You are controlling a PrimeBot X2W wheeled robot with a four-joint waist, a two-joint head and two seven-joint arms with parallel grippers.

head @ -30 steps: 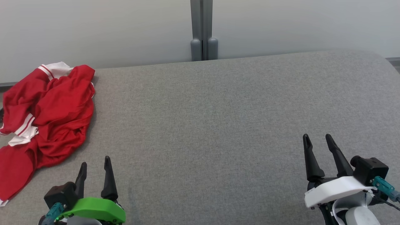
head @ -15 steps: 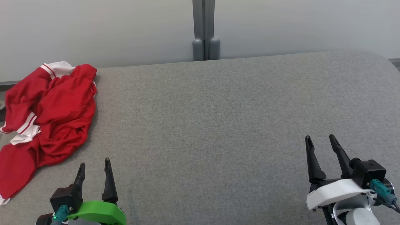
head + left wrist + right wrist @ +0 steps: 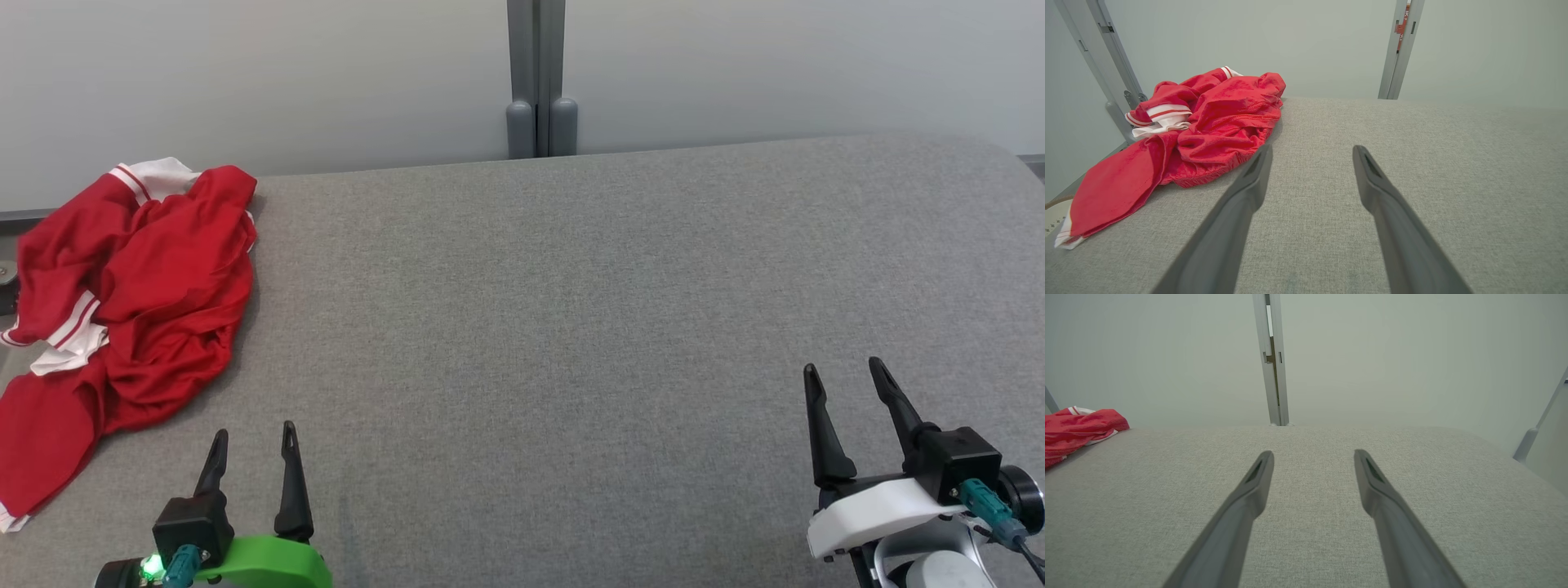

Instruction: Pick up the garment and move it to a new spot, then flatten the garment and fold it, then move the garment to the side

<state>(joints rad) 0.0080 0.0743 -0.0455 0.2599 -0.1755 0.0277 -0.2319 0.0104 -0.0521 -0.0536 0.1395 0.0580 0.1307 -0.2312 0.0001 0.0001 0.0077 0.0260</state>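
Observation:
A crumpled red garment [image 3: 139,310] with white striped trim lies bunched at the far left of the grey fabric surface [image 3: 571,327]. In the left wrist view the garment [image 3: 1208,126] sits ahead and to the left of my fingers, apart from them. My left gripper [image 3: 253,437] stands open near the front edge, just right of the garment's lower end, holding nothing. My right gripper [image 3: 845,374] is open at the front right, far from the cloth. The right wrist view shows the garment [image 3: 1077,426] at its far left edge.
A pale wall runs behind the surface, with a grey vertical post [image 3: 536,77] at its middle. Another grey post [image 3: 1106,69] stands behind the garment at the left. The surface's rounded right corner [image 3: 988,155] lies far right.
Both grippers have drawn back a little toward the bottom of the head view. The camera has shifted slightly, sliding the scene to the right. The garment lies as before.

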